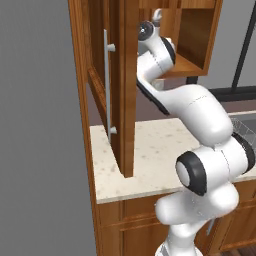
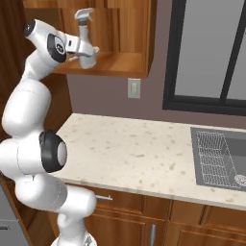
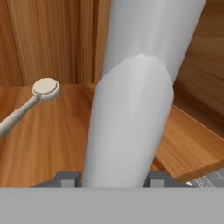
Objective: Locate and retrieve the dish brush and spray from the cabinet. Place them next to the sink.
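Reaching into the open cabinet (image 1: 127, 75), the arm hides its hand in the left base view. From the right, the gripper (image 2: 86, 52) pinches the spray (image 2: 85, 36) low on its body — light, stiff, probably slick. Hand view: fingers (image 3: 68, 178) flank the bottle; dish brush (image 3: 30, 103) lies left on the shelf.

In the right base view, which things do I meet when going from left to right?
Gripper closed on the spray at the open cabinet → wall outlet → window above the sink.
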